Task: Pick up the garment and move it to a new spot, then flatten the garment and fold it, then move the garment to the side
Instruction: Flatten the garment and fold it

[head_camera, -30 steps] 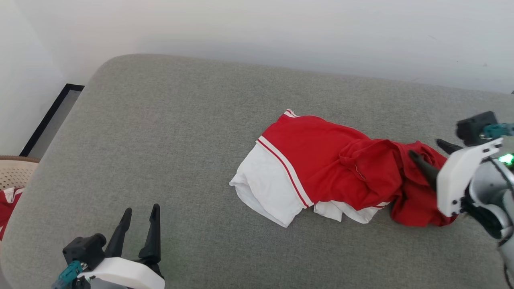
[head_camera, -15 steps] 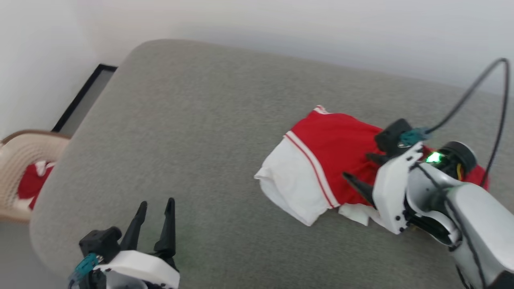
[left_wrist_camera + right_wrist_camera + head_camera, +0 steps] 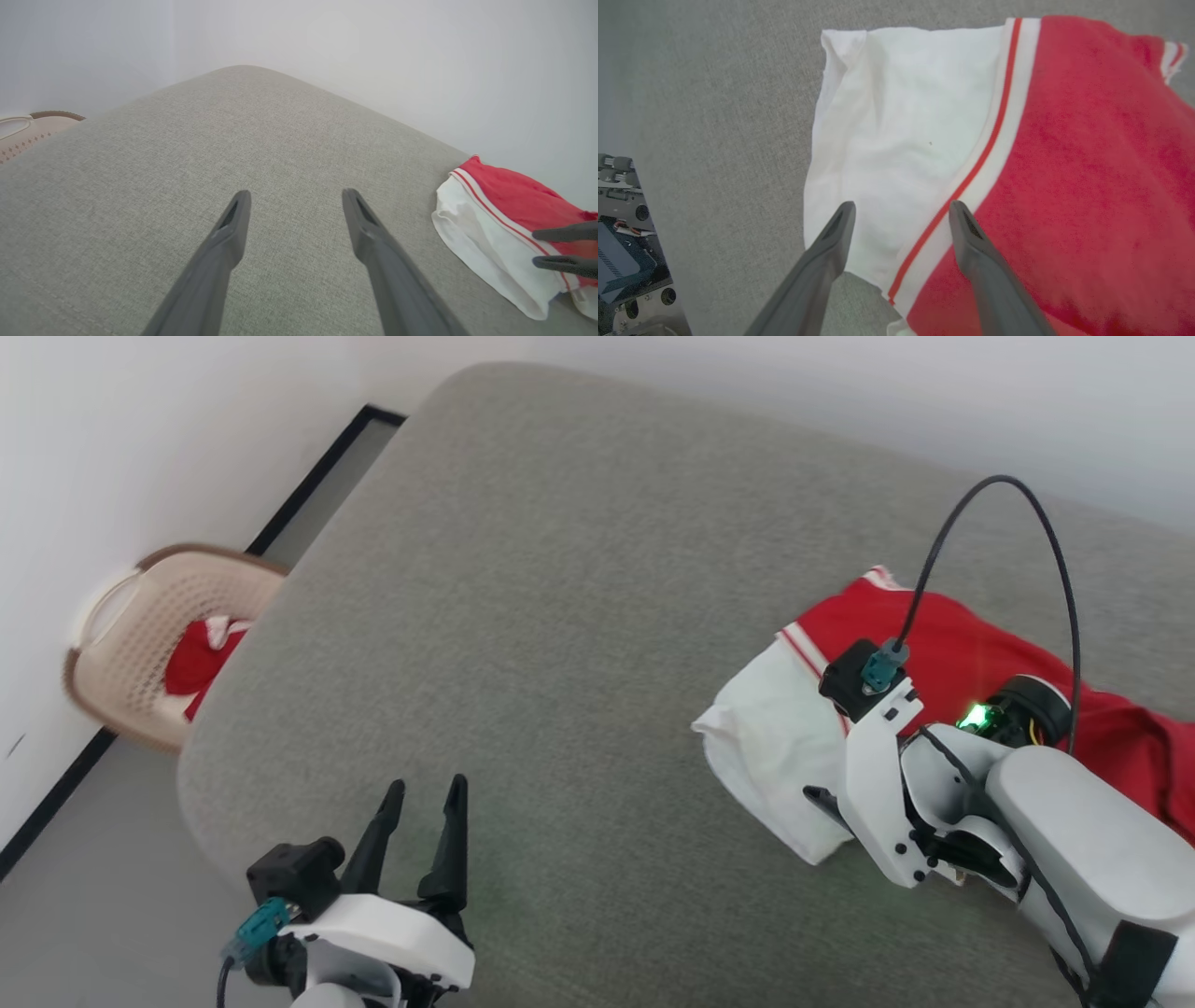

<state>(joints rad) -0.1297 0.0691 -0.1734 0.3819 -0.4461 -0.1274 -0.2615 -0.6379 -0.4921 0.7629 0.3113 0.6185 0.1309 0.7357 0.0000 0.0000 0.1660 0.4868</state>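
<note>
Right wrist view: my right claw (image 3: pixel 901 205) hung spread wide over the garment (image 3: pixel 1064 163), empty; left claw (image 3: pixel 426 784) spread, empty too.

The garment (image 3: pixel 980 644) under the right claw (image 3: pixel 901 207) is bright red, its sleeve (image 3: pixel 896 140) plain white, and the trim (image 3: pixel 985 154) between them is striped white, red, white. Both claws have dark grey fingers (image 3: pixel 822 261) on white housings. The left claw (image 3: pixel 427 784) carries a teal plug (image 3: pixel 252 929). The table top beneath is mottled grey. Out past the left claw, a beige lattice-patterned basket (image 3: pixel 121 644) holds something red. Behind the right claw a light (image 3: pixel 974 716) glows green beside a black cable (image 3: pixel 1055 569).
</note>
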